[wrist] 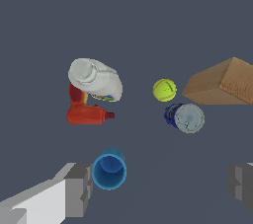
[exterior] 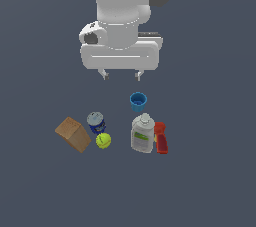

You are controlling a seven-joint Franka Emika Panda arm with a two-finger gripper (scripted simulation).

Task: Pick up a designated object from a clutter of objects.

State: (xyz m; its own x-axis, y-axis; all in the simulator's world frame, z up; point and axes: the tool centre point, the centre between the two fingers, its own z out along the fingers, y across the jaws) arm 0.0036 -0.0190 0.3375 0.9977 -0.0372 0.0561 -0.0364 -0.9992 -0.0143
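Note:
The small plain blue cup (exterior: 138, 101) stands upright with its mouth up, at the back of the clutter. In the wrist view the blue cup (wrist: 109, 169) lies close beside one finger (wrist: 78, 189), between the two. My gripper (exterior: 121, 75) hangs above the floor, behind the cup and a little toward the exterior view's left. It is open and empty, with the fingers wide apart (wrist: 158, 188). The rest of the clutter lies in front of the cup.
A brown box (exterior: 73, 134), a blue silver-topped can (exterior: 96, 122) and a yellow-green tennis ball (exterior: 103, 140) sit toward the exterior view's left. A white bottle with green label (exterior: 142, 133) and a red item (exterior: 161, 138) sit just in front of the cup.

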